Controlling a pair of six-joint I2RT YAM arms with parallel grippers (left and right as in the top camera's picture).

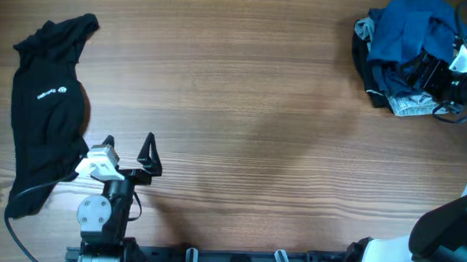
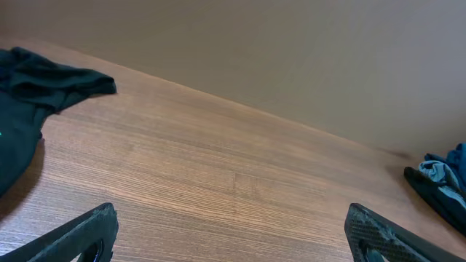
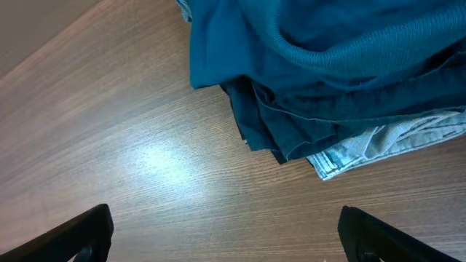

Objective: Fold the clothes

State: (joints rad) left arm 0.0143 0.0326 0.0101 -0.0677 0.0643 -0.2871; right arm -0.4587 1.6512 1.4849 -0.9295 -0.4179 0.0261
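Right pincer hung open and empty just beside the clothes pile; left pincer gaped empty too. A deep grab there risked lifting several layers together.

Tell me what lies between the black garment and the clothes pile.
Nothing: only bare wooden table separates the black garment from the clothes pile, clearest in the overhead view.

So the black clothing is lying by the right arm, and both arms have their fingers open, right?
No. The black clothing lies by the left arm, not the right; the overhead view shows it. Both arms do have their fingers open.
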